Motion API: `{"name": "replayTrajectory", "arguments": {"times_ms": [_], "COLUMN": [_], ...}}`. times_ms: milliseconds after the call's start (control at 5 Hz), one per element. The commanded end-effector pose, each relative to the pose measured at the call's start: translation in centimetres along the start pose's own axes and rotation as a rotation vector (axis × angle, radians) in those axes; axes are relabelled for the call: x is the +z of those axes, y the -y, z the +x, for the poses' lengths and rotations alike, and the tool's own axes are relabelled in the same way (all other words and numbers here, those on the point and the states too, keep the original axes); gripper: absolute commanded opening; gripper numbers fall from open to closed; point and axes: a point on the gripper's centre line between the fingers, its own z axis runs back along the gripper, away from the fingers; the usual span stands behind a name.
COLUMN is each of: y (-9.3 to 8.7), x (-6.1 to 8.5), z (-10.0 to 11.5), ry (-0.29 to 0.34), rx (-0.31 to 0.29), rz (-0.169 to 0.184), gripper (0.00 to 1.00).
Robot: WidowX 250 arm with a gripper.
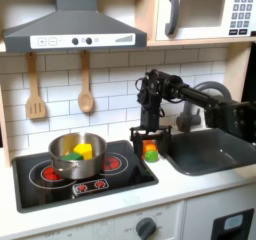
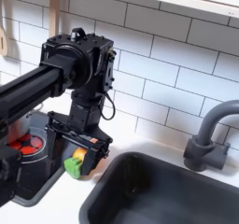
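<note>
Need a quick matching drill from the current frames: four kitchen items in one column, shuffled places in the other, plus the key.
Items:
1. silver metal pot
2. orange and green toy vegetable
3. two wooden utensils
4. grey curved faucet

Places:
A. hanging on the white tiled wall
B. at the far edge of the dark sink
C. on the black stovetop
D. between the fingers of the black hand

Pairs: 1-C, 2-D, 3-A, 4-B
</note>
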Motion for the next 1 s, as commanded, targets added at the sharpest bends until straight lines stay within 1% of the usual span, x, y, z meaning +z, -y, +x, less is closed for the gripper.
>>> {"name": "replayTrajectory", "arguments": {"times_ms": [0, 400, 600, 800], "y": [0.08, 0.56, 0.54, 0.5], "x": [-0.16, 0.05, -0.41, -0.56], "z": [0.36, 0.47, 0.43, 0.48], "ry": [-0.005, -0.004, -0.02, -0.022], "rx": [-0.005, -0.018, -0.014, -0.024], "rz": [-0.002, 0.0, -0.01, -0.034], "gripper": [1.0, 1.0, 1.0, 1.0]}}
